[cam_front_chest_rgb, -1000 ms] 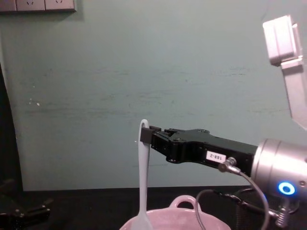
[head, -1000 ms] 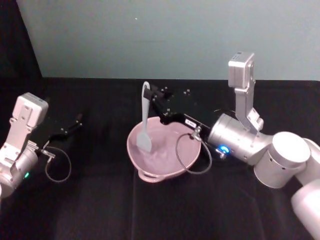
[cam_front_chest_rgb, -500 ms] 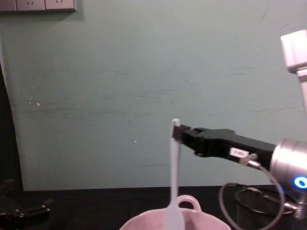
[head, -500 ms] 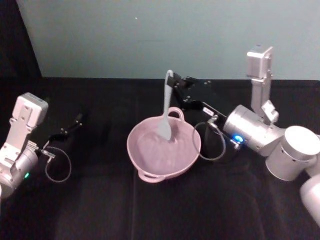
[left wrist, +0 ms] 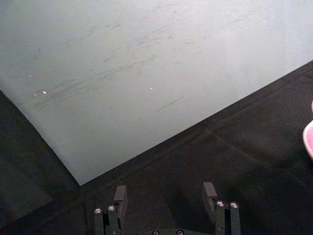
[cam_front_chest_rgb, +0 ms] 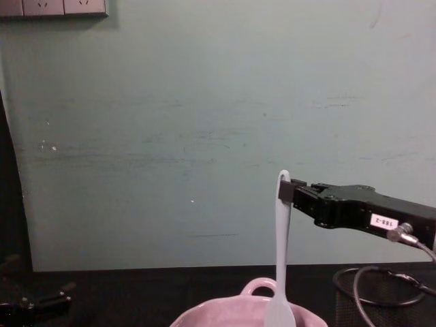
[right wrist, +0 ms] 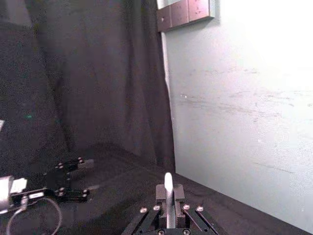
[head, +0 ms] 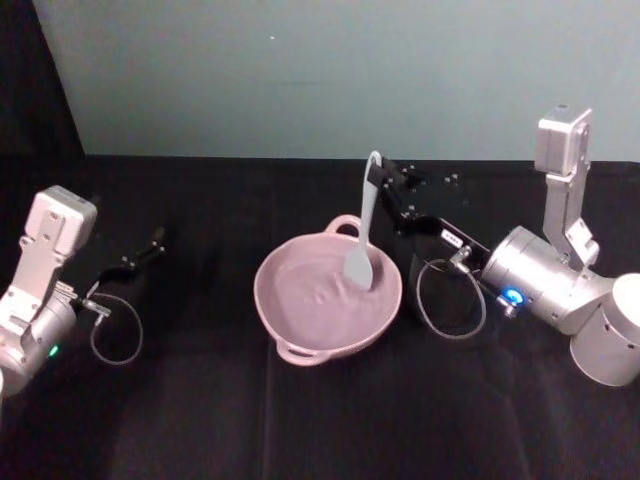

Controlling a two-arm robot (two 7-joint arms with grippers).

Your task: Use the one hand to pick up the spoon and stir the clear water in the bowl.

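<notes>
My right gripper (head: 381, 177) is shut on the top of the spoon's handle, above the bowl's far right rim. The white spoon (head: 362, 236) hangs upright, its flat blade dipped inside the pink bowl (head: 300, 330) near the right side. In the chest view the spoon (cam_front_chest_rgb: 281, 259) drops from the right gripper (cam_front_chest_rgb: 291, 192) into the bowl (cam_front_chest_rgb: 225, 313). The right wrist view shows the spoon's handle end (right wrist: 167, 182) pinched between the jaws. The clear water shows only as faint ripples (head: 315, 295). My left gripper (head: 150, 246) hangs open above the table at the left.
A black cloth covers the table (head: 300, 430), with a pale green wall (head: 320, 70) behind it. The bowl's loop handle (head: 343, 224) points toward the wall. A black wire-mesh cup (cam_front_chest_rgb: 381, 289) stands right of the bowl, under the right arm. Cables loop off both wrists.
My right gripper has carried the spoon rightward across the bowl, from the left side past the middle to the right side. The left arm has stayed still.
</notes>
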